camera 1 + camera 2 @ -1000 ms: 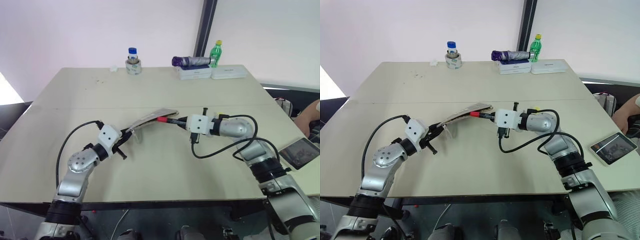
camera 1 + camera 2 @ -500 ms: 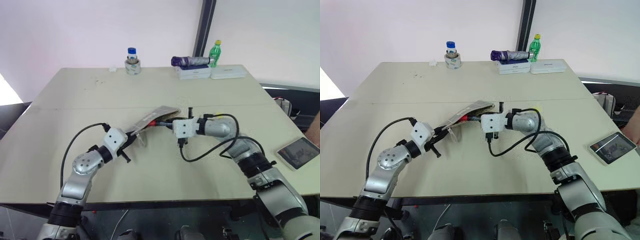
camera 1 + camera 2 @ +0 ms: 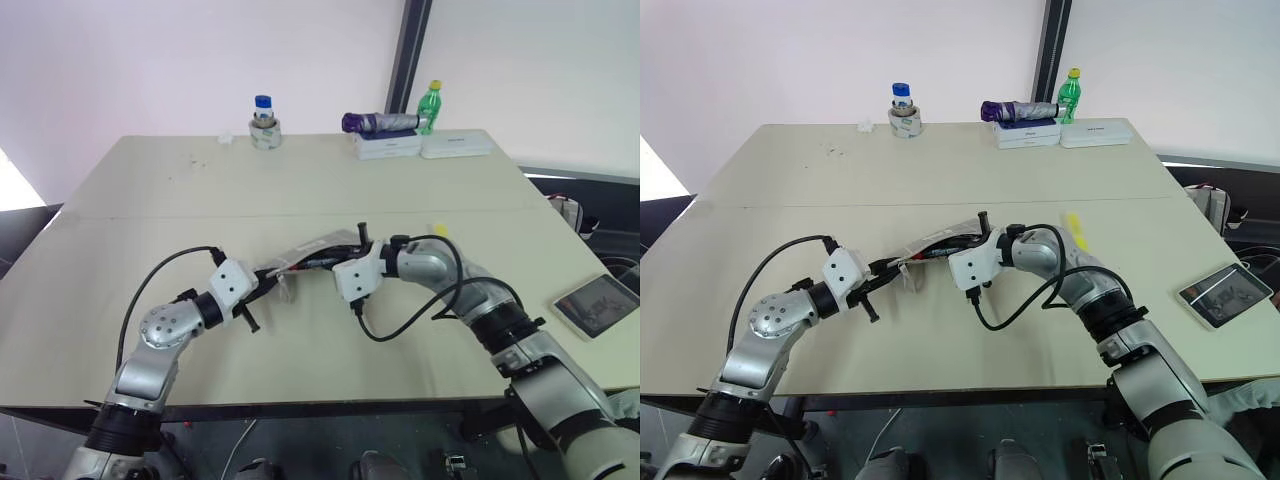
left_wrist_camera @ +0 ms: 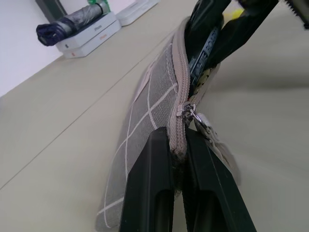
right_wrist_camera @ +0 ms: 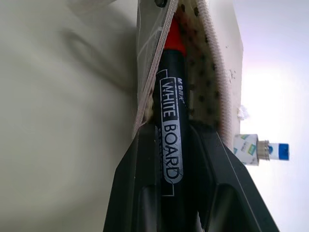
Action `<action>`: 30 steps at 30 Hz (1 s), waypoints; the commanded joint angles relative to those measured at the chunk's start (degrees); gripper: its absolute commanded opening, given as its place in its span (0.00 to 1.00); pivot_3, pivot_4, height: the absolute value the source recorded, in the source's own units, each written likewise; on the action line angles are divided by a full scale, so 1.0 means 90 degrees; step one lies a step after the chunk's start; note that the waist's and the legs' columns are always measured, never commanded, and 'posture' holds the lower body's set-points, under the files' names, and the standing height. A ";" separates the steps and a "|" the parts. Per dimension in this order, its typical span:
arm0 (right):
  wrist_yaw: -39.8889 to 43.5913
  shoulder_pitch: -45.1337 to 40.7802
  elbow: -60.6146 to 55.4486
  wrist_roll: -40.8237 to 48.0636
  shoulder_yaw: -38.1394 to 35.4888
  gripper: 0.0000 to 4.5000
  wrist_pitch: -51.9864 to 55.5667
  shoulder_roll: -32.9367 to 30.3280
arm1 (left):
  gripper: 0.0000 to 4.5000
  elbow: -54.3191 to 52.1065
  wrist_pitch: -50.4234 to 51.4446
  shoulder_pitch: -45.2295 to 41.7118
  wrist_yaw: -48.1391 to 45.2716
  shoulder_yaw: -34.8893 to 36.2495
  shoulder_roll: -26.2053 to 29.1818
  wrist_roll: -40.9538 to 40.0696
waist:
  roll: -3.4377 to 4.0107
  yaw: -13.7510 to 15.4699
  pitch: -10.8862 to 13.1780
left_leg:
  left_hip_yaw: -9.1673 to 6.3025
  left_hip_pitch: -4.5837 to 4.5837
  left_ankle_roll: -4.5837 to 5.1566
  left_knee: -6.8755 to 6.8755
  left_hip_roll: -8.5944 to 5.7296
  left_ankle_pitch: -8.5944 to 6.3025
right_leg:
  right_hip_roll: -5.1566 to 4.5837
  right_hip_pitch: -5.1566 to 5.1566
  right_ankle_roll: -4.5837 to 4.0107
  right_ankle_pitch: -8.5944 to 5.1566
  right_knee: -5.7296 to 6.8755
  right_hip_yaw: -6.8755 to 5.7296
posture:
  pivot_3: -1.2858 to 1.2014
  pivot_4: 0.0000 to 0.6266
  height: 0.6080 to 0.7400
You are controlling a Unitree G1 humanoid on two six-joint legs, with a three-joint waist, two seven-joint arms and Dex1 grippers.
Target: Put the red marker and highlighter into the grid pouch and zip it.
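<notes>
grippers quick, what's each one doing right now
Left gripper: shut on the grid pouch at its zipper edge.
Right gripper: shut on the red marker, cap end inside the pouch.

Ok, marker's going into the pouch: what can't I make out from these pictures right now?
- Red marker cap end: inside the grid pouch; the pouch wall hides how deep it reaches.
- Highlighter: partly behind the right arm in the head views.
- Right gripper fingertips: hidden in the pouch mouth in the head views.
- Pouch's far end: cut off in the left wrist view.

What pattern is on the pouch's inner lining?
Cream with small dark dots, on the grid pouch; clearest in the right wrist view.
</notes>
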 commanded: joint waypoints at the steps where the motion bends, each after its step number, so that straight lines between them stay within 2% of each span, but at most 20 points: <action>1: -0.0134 -0.0299 -0.0126 -0.0054 0.0044 0.07 -0.0194 0.0156 | 0.00 -0.0323 -0.0081 -0.0076 -0.0127 -0.0055 -0.0041 -0.0193 | 0.0000 -0.0001 0.0000 | 0.0000 0.0000 0.0000 0.0000 0.0000 0.0000 | 0.0000 0.0000 0.0000 0.0000 0.0000 0.0000 | 0.52 0.24 1.00; 3: -0.0084 -0.0281 -0.0059 0.0005 0.0011 0.07 -0.0136 0.0149 | 0.00 -0.0320 -0.0051 -0.0087 -0.0119 -0.0039 -0.0042 -0.0191 | 0.0000 0.0000 0.0000 | -0.0001 0.0000 0.0000 0.0000 0.0000 0.0000 | 0.0000 0.0000 0.0000 0.0000 0.0001 0.0000 | 0.52 0.24 1.00; 5: 0.0072 -0.0284 -0.0062 0.0298 -0.0141 0.31 0.0031 0.0169 | 0.00 -0.0288 -0.0050 -0.0068 -0.0073 0.0001 -0.0044 -0.0166 | 0.0000 0.0001 0.0000 | 0.0000 0.0000 0.0000 0.0000 0.0000 0.0000 | 0.0000 0.0000 0.0000 0.0000 0.0001 0.0000 | 0.52 0.24 1.00; 10: -0.0036 -0.0319 -0.0118 0.0106 -0.0129 0.86 -0.0060 -0.0067 | 0.00 -0.0198 -0.0035 -0.0038 0.0114 0.0057 -0.0097 -0.0085 | 0.0000 0.0002 0.0000 | -0.0001 0.0000 0.0000 0.0001 0.0000 0.0000 | -0.0001 0.0000 0.0000 0.0000 0.0001 0.0000 | 0.52 0.24 1.00; 19: 0.0527 -0.0336 -0.0843 0.1019 -0.0428 0.86 -0.0178 -0.0328 | 0.00 -0.0022 -0.0032 -0.0109 0.0529 0.0058 -0.0174 0.0113 | 0.0000 -0.0006 0.0000 | -0.0002 0.0002 0.0001 0.0000 0.0001 0.0000 | 0.0000 0.0000 0.0000 0.0000 0.0003 0.0000 | 0.52 0.24 1.00; 21: 0.0741 -0.0294 -0.1002 0.1561 -0.0616 0.86 0.0032 -0.0287 | 0.00 0.0025 -0.0042 -0.0117 0.0589 0.0075 -0.0177 0.0150 | 0.0000 0.0003 0.0000 | -0.0002 0.0002 0.0001 0.0000 0.0001 0.0000 | 0.0000 0.0000 0.0000 0.0000 0.0003 0.0000 | 0.52 0.24 1.00; 26: 0.1118 -0.0011 -0.1598 0.3458 -0.1465 0.86 0.2054 0.0006 | 0.00 0.0143 -0.0122 -0.0115 0.0756 0.0117 -0.0161 0.0252 | 0.0000 0.0014 0.0000 | -0.0006 0.0002 0.0001 0.0001 0.0008 0.0000 | -0.0005 0.0004 0.0000 0.0000 0.0003 -0.0001 | 0.52 0.24 1.00; 28: 0.0600 -0.0073 -0.1214 0.3450 -0.1886 0.86 0.3386 -0.0053 | 0.00 0.0160 -0.0158 -0.0108 0.0780 0.0129 -0.0147 0.0265 | -0.0001 0.0015 -0.0001 | -0.0006 0.0002 0.0001 0.0003 0.0008 0.0000 | -0.0007 0.0006 0.0000 0.0000 0.0005 -0.0002 | 0.52 0.24 1.00; 30: -0.0091 -0.0045 -0.0646 0.2982 -0.2118 0.86 0.4231 -0.0298 | 0.00 0.0167 -0.0186 -0.0084 0.0805 0.0127 -0.0148 0.0262 | -0.0001 0.0030 -0.0001 | -0.0006 0.0004 0.0002 0.0006 0.0007 0.0000 | -0.0012 0.0009 -0.0001 0.0001 0.0006 -0.0003 | 0.52 0.24 1.00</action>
